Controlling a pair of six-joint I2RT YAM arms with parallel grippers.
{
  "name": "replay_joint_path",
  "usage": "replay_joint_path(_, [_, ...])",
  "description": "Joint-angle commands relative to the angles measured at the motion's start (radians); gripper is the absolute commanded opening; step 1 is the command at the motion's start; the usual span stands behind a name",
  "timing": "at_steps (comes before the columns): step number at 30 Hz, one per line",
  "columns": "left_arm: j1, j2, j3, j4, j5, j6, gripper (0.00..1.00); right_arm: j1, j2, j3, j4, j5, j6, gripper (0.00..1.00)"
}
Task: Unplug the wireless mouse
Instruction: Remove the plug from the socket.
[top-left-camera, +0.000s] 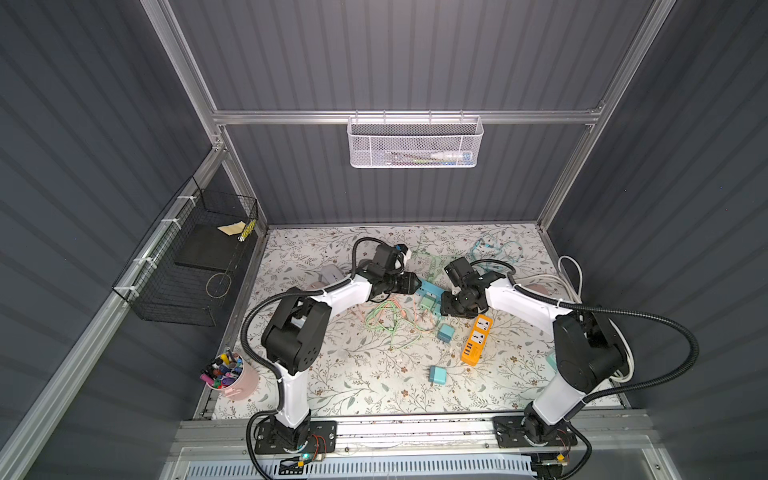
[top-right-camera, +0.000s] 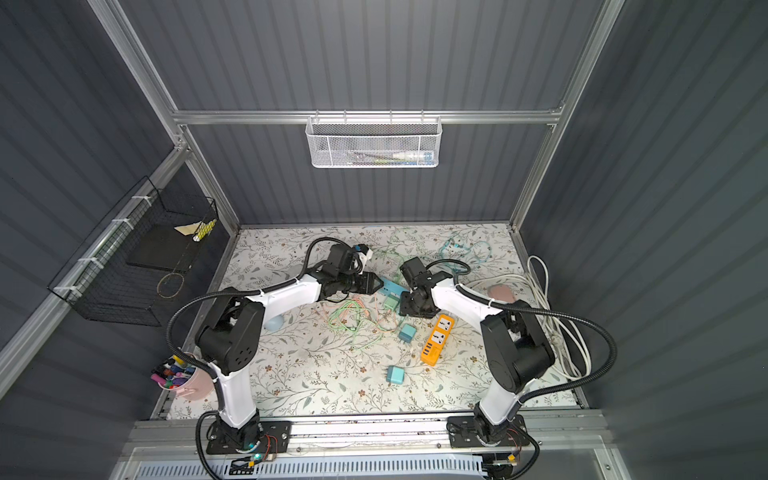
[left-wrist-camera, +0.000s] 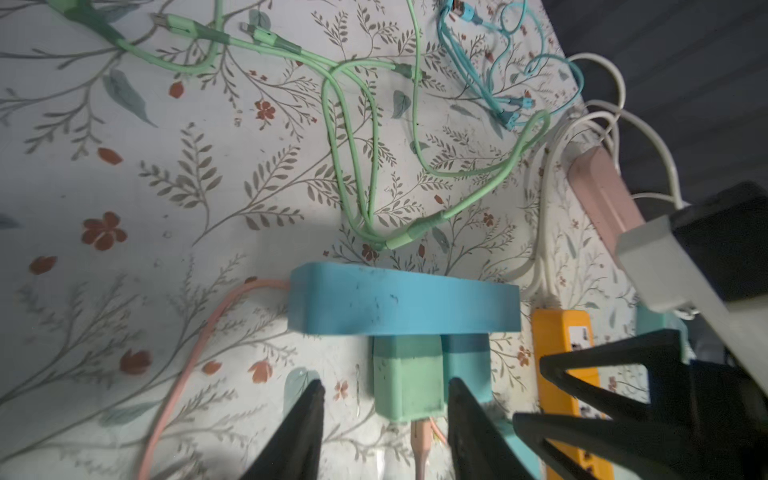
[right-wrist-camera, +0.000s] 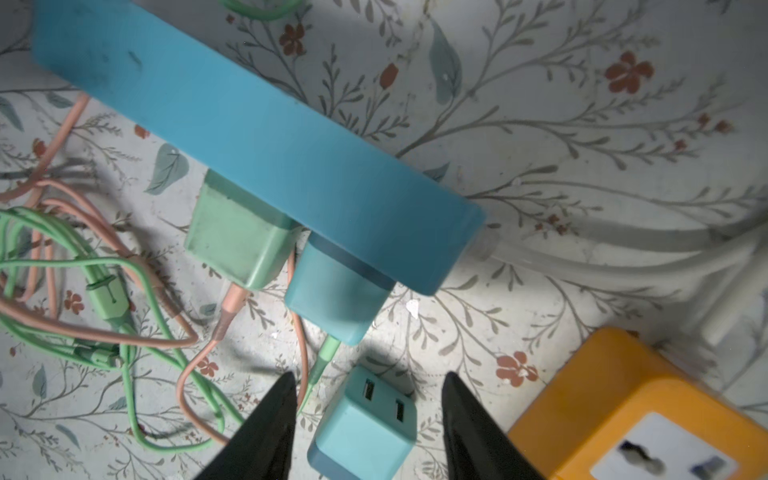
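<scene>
The green charger (left-wrist-camera: 405, 374) sits lengthwise between the fingers of the spread left hand (left-wrist-camera: 385, 381), low centre of its wrist view, the spread right hand (right-wrist-camera: 368, 374) farther off; the likely mouse (top-right-camera: 274, 322) lies left of centre in a top view

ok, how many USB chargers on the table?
4: green charger and blue charger plugged into the blue power strip; loose charger beside the orange strip; lone charger nearer the robot. More may be hidden.
</scene>
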Motion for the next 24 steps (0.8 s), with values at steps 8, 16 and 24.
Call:
replay_joint_path(8, [-0.03,0.123,0.145,-0.125,-0.128,0.124,0.5,0.026,0.119,0.089,-0.035,0.1,0.117,0.61])
replay_joint_path(16, [-0.031,0.123,0.113,-0.076,-0.108,0.107,0.5,0.03,0.167,0.118,-0.027,0.121,0.16,0.62])
replay_joint_path(24, [-0.034,0.123,0.095,-0.058,-0.092,0.095,0.49,0.031,0.217,0.141,-0.052,0.123,0.223,0.62])
